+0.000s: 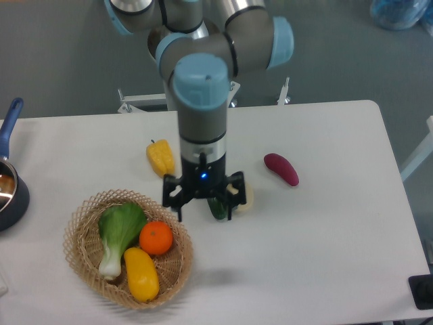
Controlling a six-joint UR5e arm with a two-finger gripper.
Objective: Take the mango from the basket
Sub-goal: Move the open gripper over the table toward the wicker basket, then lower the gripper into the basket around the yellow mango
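The mango (141,273) is a glossy yellow-orange oblong fruit lying at the front of the round wicker basket (177,264), at the table's front left. An orange (156,237) and a leafy green vegetable (119,230) lie in the basket beside it. My gripper (204,210) points down over the table just right of the basket's far rim, up and to the right of the mango and apart from it. Its jaws stand open and hold nothing.
A yellow bell pepper (160,157) lies behind the gripper on the left. A dark green item (218,207) and a pale item (245,196) sit on the table partly hidden by the gripper. A purple eggplant (281,168) lies to the right. A blue-handled pot (9,189) stands at the left edge.
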